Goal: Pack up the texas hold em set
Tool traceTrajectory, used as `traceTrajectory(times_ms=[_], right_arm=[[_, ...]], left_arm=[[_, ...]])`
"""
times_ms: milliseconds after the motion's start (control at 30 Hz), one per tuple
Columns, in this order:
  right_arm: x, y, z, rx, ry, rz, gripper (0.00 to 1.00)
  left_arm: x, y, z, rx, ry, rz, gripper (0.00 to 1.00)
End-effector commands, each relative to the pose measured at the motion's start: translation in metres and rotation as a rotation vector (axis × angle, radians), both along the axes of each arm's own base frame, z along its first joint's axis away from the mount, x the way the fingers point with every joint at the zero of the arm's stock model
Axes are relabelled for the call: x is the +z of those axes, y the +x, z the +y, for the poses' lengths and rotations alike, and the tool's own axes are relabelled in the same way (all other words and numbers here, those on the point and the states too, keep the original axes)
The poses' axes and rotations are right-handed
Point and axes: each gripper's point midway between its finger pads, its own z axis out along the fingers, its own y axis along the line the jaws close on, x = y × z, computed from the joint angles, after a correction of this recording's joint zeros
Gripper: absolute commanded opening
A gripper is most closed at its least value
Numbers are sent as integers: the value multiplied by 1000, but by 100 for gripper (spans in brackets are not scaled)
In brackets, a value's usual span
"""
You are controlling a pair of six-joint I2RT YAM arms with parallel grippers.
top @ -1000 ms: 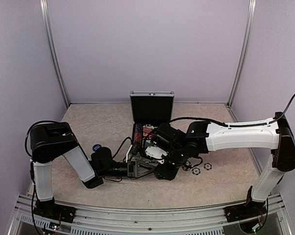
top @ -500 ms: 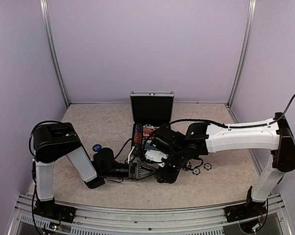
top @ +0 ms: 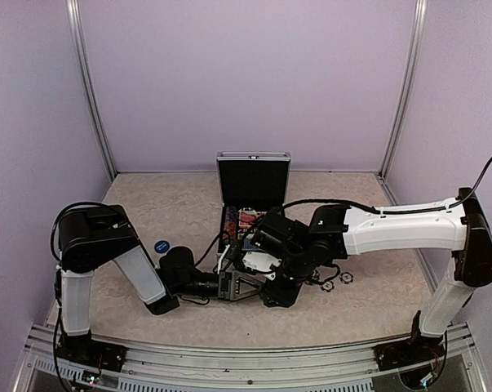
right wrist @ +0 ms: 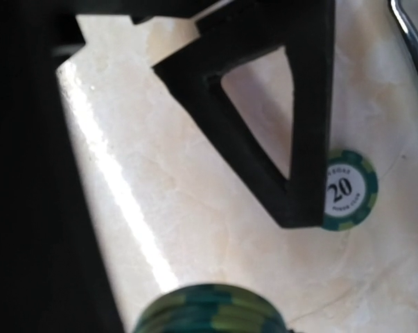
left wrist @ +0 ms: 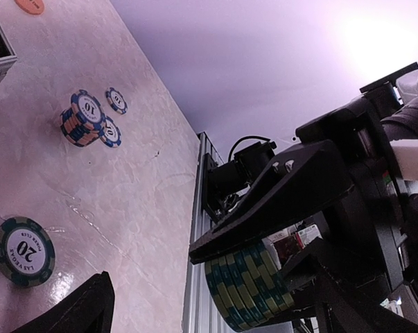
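Shifted rightward, left end effector (top: 247,286) gapes; right end effector (left wrist: 258,272) grips green chips (right wrist: 209,309).

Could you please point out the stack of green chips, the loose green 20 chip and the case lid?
green chip stack (left wrist: 249,290), left wrist view, on its striped edge.
loose green 20 chip (right wrist: 344,189), right wrist view, on its white centre.
case lid (top: 254,181), top external view, on its dark inner face.
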Motion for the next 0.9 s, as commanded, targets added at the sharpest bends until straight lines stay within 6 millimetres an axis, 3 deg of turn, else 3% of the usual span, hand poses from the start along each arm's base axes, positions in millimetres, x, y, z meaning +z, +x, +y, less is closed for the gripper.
traceTrajectory(times_ms=[0, 300, 867], right_arm=[[3, -7, 7, 33, 23, 2, 0], [3, -10, 11, 47, 33, 10, 0], [2, -11, 10, 52, 31, 5, 0]], left_arm=[[2, -9, -11, -54, -18, -26, 99], [3, -10, -12, -58, -29, -19, 98], [10, -13, -13, -83, -65, 1, 71]])
